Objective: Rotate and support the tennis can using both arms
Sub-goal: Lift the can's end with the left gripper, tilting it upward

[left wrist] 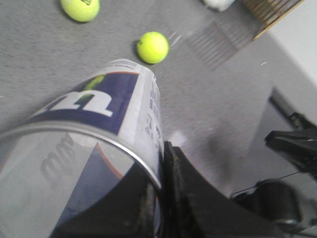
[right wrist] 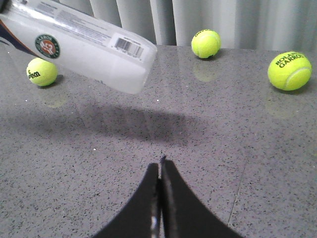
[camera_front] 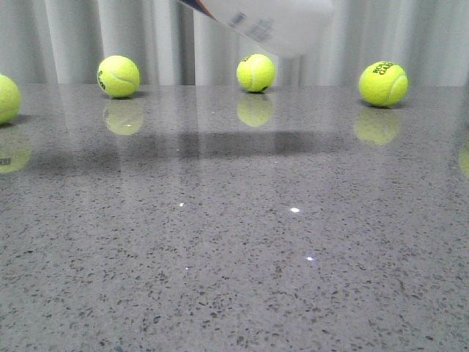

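The tennis can (camera_front: 271,22), white and navy, hangs tilted in the air; only its lower white end shows at the top of the front view. In the left wrist view the can (left wrist: 94,129) fills the near side, metal rim toward the camera, and my left gripper (left wrist: 161,183) is shut on its rim wall. In the right wrist view the can (right wrist: 84,44) slants above the table with its round emblem and barcode showing. My right gripper (right wrist: 160,171) is shut and empty, well above the table, apart from the can. Neither gripper shows in the front view.
Several yellow-green tennis balls lie on the grey speckled table (camera_front: 234,242): balls at the back left (camera_front: 118,75), back middle (camera_front: 256,72) and back right (camera_front: 383,83), one at the left edge (camera_front: 6,97). Grey curtain behind. The other arm (left wrist: 292,144) shows in the left wrist view.
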{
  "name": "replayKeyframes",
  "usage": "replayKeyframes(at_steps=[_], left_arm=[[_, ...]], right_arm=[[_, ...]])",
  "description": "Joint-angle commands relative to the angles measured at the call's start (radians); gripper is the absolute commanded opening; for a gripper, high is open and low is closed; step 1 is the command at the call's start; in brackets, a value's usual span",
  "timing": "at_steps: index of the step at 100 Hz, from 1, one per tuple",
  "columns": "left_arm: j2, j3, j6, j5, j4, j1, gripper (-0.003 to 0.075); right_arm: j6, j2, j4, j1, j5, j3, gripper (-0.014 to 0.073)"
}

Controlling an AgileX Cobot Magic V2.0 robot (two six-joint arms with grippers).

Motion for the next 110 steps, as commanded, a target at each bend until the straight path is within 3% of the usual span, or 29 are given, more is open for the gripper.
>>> replayKeyframes(at_steps=[1,21,52,90,110], left_arm=[[-0.049,-0.134,-0.116,0.027,0.109,-0.026,-0.0021],[-0.049,-0.276,-0.264,0.073,0.377,-0.127,-0.0021],[-0.049,-0.311,-0.385,0.073,0.694,-0.309,-0.0021],[-0.049,-0.305,-0.390,0.073,0.857,-0.404,-0.0021],[-0.032,-0.300,-0.371,0.073,0.859,-0.404,-0.0021]], right_arm=[[-0.006,0.003,-0.014,-0.005,-0.089,-0.025,-0.0056],[-0.006,0.003,-0.014,-0.005,-0.089,-0.025,-0.0056],[-0.006,0.003,-0.014,-0.005,-0.089,-0.025,-0.0056],[-0.006,0.003,-0.014,-0.005,-0.089,-0.025,-0.0056],[-0.006,0.003,-0.014,-0.005,-0.089,-0.025,-0.0056]])
